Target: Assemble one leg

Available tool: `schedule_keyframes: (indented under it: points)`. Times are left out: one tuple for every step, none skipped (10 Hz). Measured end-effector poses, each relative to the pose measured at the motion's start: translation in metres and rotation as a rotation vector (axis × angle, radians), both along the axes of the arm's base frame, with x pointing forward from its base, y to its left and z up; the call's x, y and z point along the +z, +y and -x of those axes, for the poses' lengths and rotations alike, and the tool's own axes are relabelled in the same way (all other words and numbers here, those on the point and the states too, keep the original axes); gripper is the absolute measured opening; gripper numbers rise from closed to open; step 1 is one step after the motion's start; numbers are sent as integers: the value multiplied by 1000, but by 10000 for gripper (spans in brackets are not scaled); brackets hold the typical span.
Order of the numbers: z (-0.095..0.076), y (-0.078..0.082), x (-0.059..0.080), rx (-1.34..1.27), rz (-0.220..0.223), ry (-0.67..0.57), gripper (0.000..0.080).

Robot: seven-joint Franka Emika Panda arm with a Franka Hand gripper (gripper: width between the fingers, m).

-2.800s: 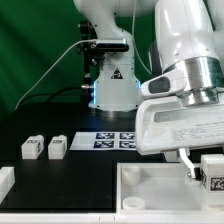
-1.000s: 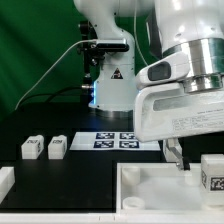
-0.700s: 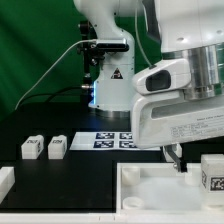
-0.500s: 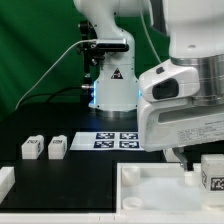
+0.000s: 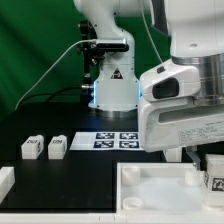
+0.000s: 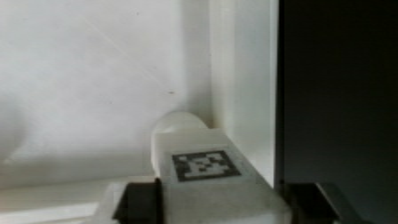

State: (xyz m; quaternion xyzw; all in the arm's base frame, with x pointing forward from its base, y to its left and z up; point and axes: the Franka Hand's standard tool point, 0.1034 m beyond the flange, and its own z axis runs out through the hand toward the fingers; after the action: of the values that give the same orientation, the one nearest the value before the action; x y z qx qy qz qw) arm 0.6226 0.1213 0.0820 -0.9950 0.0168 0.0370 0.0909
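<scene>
Wrist view: the leg (image 6: pixel 201 162) sits right between the two fingers (image 6: pixel 139 204) of the gripper (image 6: pixel 228 204). I cannot tell if they squeeze it or just sit beside it. The white tray (image 5: pixel 150 188) lies close by the gripper

1. The leg (image 6: pixel 210 150), a small white block that narrows to a rounded end, lies between the two dark fingers (image 6: pixel 139 203) of the gripper (image 6: pixel 226 200).
2. A black-and-white square tag (image 6: pixel 205 165) sits on the leg's face toward the camera.
3. One finger stands just beside each flank of the leg; whether they press on it cannot be told.
4. Beyond the leg spreads the smooth white floor of a tray (image 6: pixel 89 80), with soft curved shading.
5. A pale raised rim (image 6: pixel 240 60) edges the tray, and the leg's narrow end points along it.
6. Past the rim lies a black surface (image 6: pixel 338 90).
</scene>
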Motion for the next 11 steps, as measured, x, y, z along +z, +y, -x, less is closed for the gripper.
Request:
schedule_keyframes:
  points:
    - [0, 0, 0, -11, 0, 2, 313]
    - [-1, -1, 0, -39, 1, -5, 313]
    - [-2, -3, 0, -138, 0, -32, 313]
    - [3, -5, 0, -302, 3, -64, 313]
    - [6, -4, -1, -478, -7, -82, 304]
    - [5, -4, -1, -659, -33, -87, 304]
    - [5, -5, -1, -828, -68, -82, 303]
    - [5, -6, 0, -908, -96, -70, 303]
    - [5, -4, 0, -959, -99, -56, 303]
    - [5, -4, 1, -1044, -105, -36, 303]
    - [3, -3, 0, -1215, -131, 5, 303]
